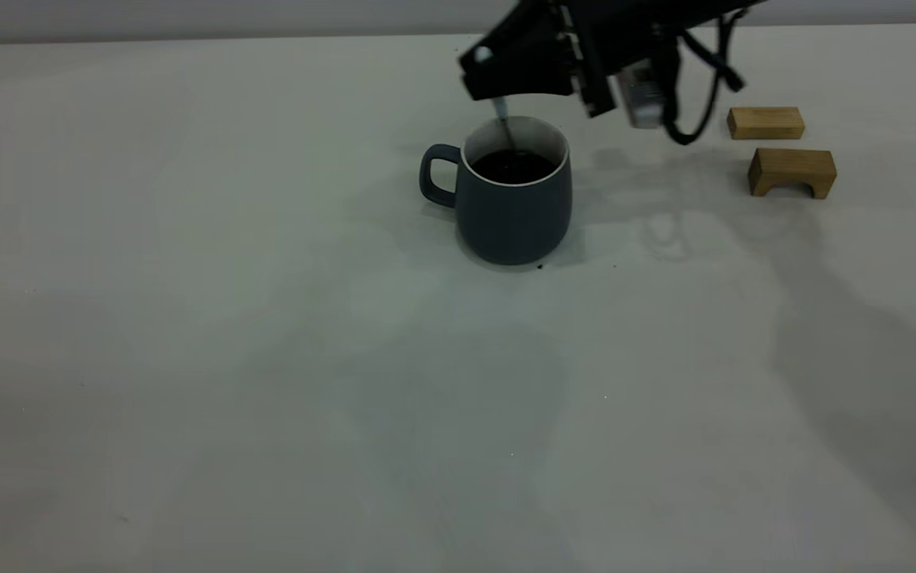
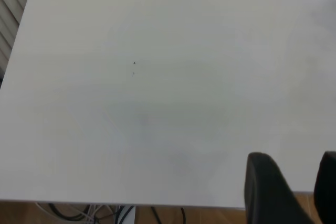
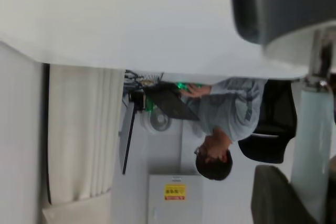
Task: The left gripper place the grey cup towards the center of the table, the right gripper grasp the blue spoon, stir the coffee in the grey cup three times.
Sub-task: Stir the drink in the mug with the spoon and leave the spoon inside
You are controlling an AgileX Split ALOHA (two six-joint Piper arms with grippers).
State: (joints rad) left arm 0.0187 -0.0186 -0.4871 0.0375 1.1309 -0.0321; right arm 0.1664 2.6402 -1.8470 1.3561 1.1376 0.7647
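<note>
The grey cup [image 1: 513, 199] stands upright near the middle of the table [image 1: 187, 358], its handle to the left, with dark coffee [image 1: 513, 165] inside. My right gripper [image 1: 483, 76] hangs just above the cup's far rim, shut on the blue spoon [image 1: 503, 119], whose metal end dips into the coffee. In the right wrist view the pale spoon handle [image 3: 312, 145] runs between the fingers toward the cup [image 3: 278, 3]. My left gripper [image 2: 294, 182] is out of the exterior view. It sits open over the table's edge [image 2: 157, 200] with nothing between its fingers.
Two tan wooden blocks [image 1: 765, 122] [image 1: 792, 171] lie at the back right, beyond the right arm's cables [image 1: 696, 119]. A seated person [image 3: 226, 114] and a laptop show past the table's far edge in the right wrist view.
</note>
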